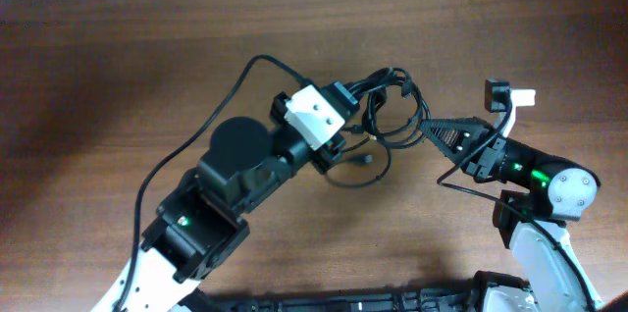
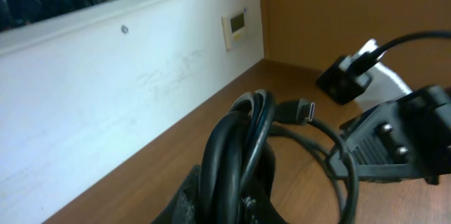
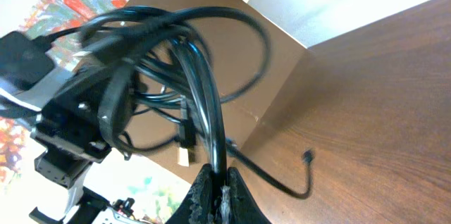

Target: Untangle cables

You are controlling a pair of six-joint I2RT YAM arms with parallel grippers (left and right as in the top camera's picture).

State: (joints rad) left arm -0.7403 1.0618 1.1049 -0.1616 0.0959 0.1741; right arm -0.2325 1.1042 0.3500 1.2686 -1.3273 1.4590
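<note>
The cables are a bundle of thin black cords held above the brown table between my two grippers. My left gripper is shut on a thick fold of cords, which fills the left wrist view; a small connector plug sticks out of it. My right gripper is shut on one cord of the same bundle, seen rising from the jaws in the right wrist view. A loose end with a small plug hangs over the table. A loop droops below the left gripper.
A small black block with a white part is the camera on the right arm's wrist, also in the left wrist view. A white wall runs along the table's far edge.
</note>
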